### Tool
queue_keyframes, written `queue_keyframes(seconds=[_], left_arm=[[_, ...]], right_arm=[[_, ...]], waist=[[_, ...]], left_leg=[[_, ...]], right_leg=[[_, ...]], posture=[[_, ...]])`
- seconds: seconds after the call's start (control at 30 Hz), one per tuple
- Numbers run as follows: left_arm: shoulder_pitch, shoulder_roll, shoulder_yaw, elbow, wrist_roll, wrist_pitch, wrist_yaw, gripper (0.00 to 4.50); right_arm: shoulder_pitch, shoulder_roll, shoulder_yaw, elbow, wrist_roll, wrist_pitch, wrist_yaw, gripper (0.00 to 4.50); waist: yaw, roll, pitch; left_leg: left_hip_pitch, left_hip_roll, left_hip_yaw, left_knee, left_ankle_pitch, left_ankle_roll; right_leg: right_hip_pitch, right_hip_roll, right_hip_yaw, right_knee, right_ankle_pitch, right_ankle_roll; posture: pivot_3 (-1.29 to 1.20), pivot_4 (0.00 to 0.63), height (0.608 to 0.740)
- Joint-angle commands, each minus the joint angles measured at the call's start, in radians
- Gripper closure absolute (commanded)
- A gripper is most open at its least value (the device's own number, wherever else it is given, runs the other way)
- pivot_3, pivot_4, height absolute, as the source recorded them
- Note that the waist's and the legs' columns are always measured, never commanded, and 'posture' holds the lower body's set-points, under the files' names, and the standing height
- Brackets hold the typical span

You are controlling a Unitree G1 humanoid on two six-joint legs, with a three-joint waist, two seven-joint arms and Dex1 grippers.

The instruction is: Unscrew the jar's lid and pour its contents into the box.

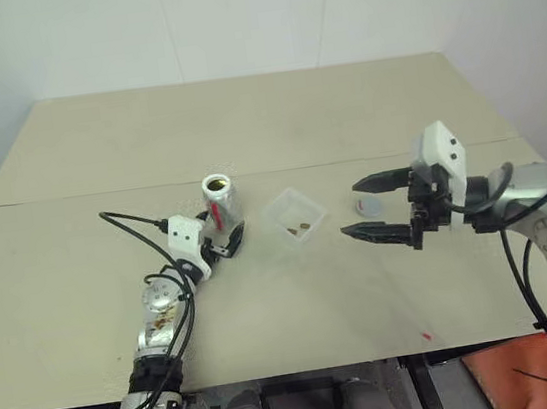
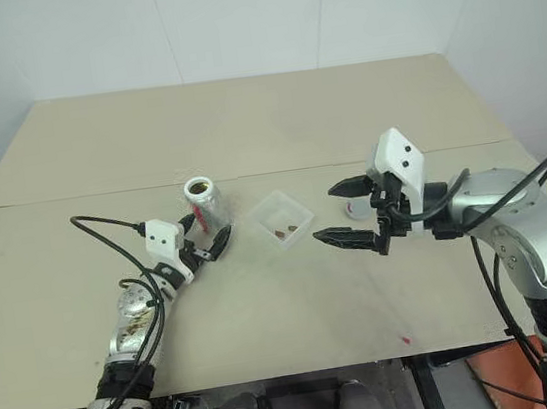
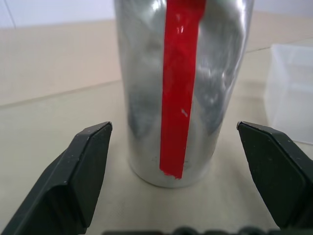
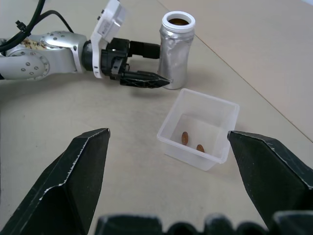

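The silver jar with its red stripe stands upright on the table, its mouth uncovered and something brown visible inside. My left gripper is open around the jar's lower part, with a gap between each finger and the jar's wall. Just right of the jar sits the clear box, which holds two small brown pieces. My right gripper hovers open to the right of the box, empty. The round grey lid lies on the table behind its fingers, partly hidden.
The tan table has a seam running across it behind the jar. A tiny red speck lies near the front edge at the right. Black cables loop off my left wrist.
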Motion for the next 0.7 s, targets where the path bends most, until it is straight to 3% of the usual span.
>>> queue_keyframes(seconds=[0.03,0.1,0.2,0.37,0.5,0.7], left_arm=[[0.047,0.054,0.022,-0.129,-0.036,0.010,-0.055,0.06],[0.112,0.115,0.035,-0.222,-0.069,0.074,-0.105,0.06],[0.243,0.282,0.112,-0.408,-0.184,0.235,-0.216,0.06],[0.337,0.494,0.252,-0.555,-0.350,0.351,-0.402,0.06],[0.315,0.613,0.337,-0.563,-0.444,0.404,-0.514,0.06],[0.251,0.714,0.357,-0.520,-0.475,0.399,-0.665,0.06]], right_arm=[[-0.011,-0.015,-0.028,-0.020,0.014,-0.009,0.006,0.00],[-0.011,-0.017,-0.028,-0.017,0.014,-0.007,0.008,0.00],[-0.005,-0.013,-0.038,-0.016,0.024,0.002,-0.002,0.00],[0.034,-0.019,-0.073,-0.030,0.046,0.016,-0.013,0.00],[0.086,-0.048,-0.104,-0.031,0.049,0.003,-0.004,0.00],[0.108,-0.063,-0.118,-0.031,0.047,-0.005,-0.011,0.00]], waist=[[0.000,0.000,0.000],[-0.005,0.000,0.000],[-0.018,0.000,0.000],[-0.013,0.000,0.000],[-0.004,0.000,0.000],[-0.006,0.000,0.000]], left_leg=[[0.000,0.000,0.000,0.000,0.000,0.000],[0.000,0.000,0.000,-0.001,0.000,0.000],[0.001,0.001,-0.001,-0.003,0.000,0.000],[0.003,0.001,-0.006,-0.005,0.000,-0.001],[0.006,0.000,-0.005,-0.006,0.000,0.000],[0.006,0.000,0.003,-0.006,0.000,0.000]], right_leg=[[0.000,0.000,0.000,0.000,0.000,0.000],[0.000,0.000,0.000,0.000,0.000,0.000],[-0.002,0.001,0.001,0.001,0.000,0.000],[0.000,-0.001,0.000,-0.002,0.000,-0.001],[0.001,-0.002,0.000,-0.003,0.000,-0.001],[0.001,-0.001,0.001,-0.004,-0.001,-0.001]], posture=[[0.00,0.150,0.740],[0.00,0.150,0.740],[0.00,0.150,0.740],[0.00,0.150,0.740],[0.00,0.150,0.740],[0.00,0.150,0.740]])
